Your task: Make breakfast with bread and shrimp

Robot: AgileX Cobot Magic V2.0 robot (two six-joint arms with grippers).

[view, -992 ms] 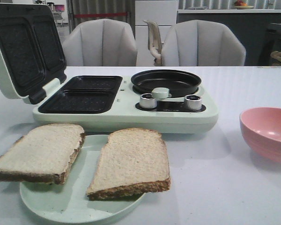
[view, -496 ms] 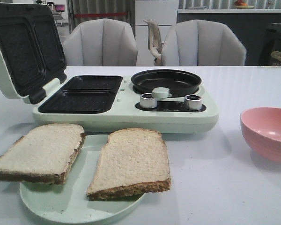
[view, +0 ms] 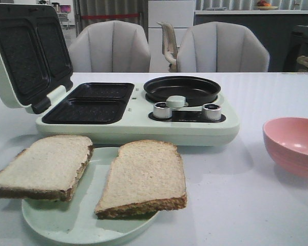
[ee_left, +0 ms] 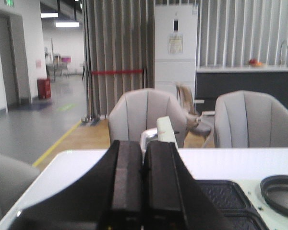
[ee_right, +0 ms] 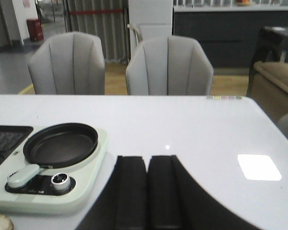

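Note:
Two slices of pale tan bread lie on a pale green plate (view: pixel 66 225) at the front: the left slice (view: pixel 43 165) overhangs the rim, the right slice (view: pixel 143 177) lies beside it. No shrimp shows in any view; the inside of the pink bowl (view: pixel 293 145) is hidden. The open breakfast maker (view: pixel 138 110) stands behind the plate. My left gripper (ee_left: pixel 143 148) is shut and empty, above the table near the maker's raised lid. My right gripper (ee_right: pixel 148 160) is shut and empty, to the right of the maker. Neither gripper shows in the front view.
The maker has two black sandwich plates (view: pixel 90 102), a raised lid (view: pixel 25 54), a round black pan (view: pixel 182 89) and two silver knobs (view: pixel 162 110). Grey chairs (view: pixel 110 48) stand beyond the white table's far edge. The pan (ee_right: pixel 60 143) also shows in the right wrist view.

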